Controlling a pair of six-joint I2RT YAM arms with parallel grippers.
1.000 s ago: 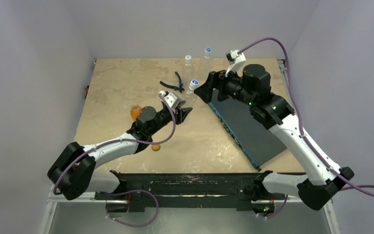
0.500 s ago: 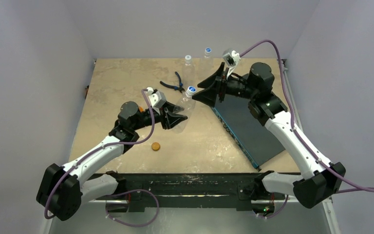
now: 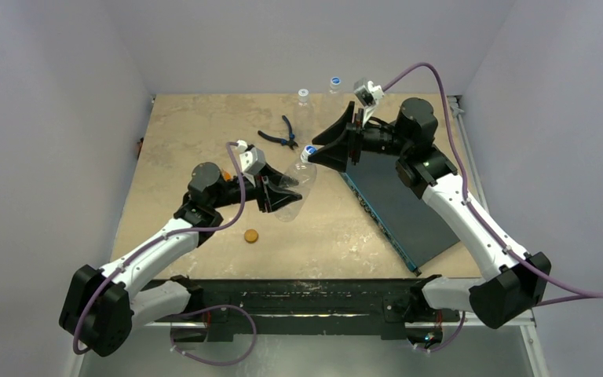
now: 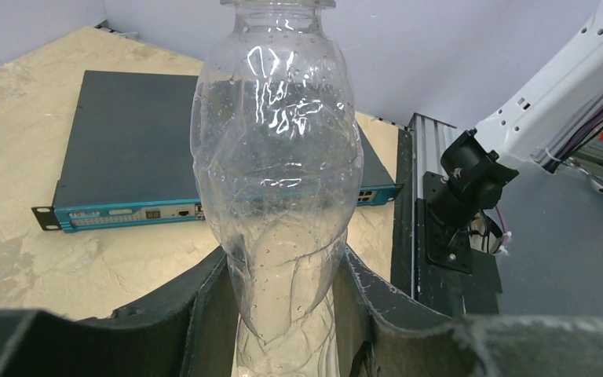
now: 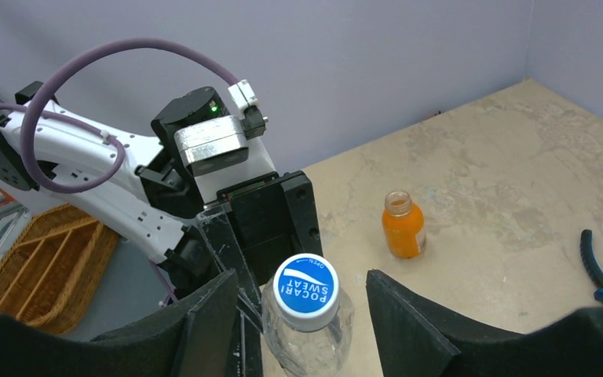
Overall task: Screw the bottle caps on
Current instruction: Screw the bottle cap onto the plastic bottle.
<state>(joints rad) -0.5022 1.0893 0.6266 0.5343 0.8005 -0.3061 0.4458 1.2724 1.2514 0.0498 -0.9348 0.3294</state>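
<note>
My left gripper (image 3: 281,195) is shut on the lower body of a clear bottle (image 3: 292,184) and holds it tilted above the table, neck toward the right arm. In the left wrist view the bottle (image 4: 279,157) stands between the closed fingers (image 4: 204,314). A blue-and-white cap (image 5: 305,287) sits on its neck. My right gripper (image 5: 302,314) is open, one finger on each side of the cap without touching it; it also shows in the top view (image 3: 319,149). A small uncapped orange bottle (image 5: 403,225) stands on the table. A flat orange-brown cap (image 3: 250,235) lies near the front.
Two capped clear bottles (image 3: 304,96) (image 3: 334,82) stand at the back edge. Blue-handled pliers (image 3: 279,137) lie behind the held bottle. A dark flat network box (image 3: 396,200) lies on the right. A wicker basket (image 5: 39,259) sits off the table.
My left arm has drawn back and lifted and tilted the clear bottle. My right gripper has turned and closed in, its fingers now either side of the cap.
</note>
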